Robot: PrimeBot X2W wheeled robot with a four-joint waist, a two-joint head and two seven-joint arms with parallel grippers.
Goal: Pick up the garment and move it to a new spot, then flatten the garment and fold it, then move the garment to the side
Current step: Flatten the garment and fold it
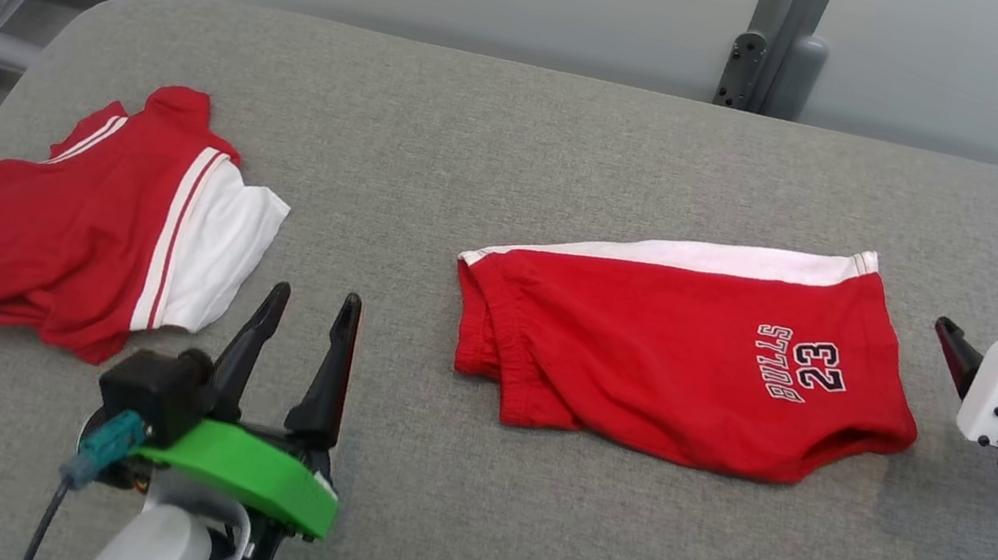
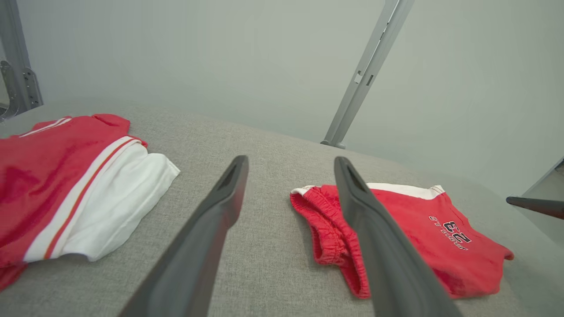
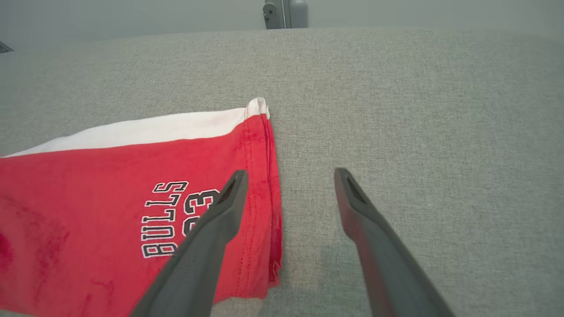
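Lying flat, shorts (image 1: 690, 353) beside spread right hand (image 3: 291, 173)

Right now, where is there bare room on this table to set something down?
Bare: the far strip of the table behind both garments, the gap between shirt and shorts beyond the left gripper, and the near strip alongside the shorts. Crowded: the left end, under the shirt.

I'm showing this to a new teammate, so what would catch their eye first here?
The red shorts marked BULLS 23, lying right of centre on the grey table. Next, a rumpled red and white top at the table's left. Both grippers are open and empty: the left gripper toward the near edge between the garments, the right gripper by the shorts' hem.
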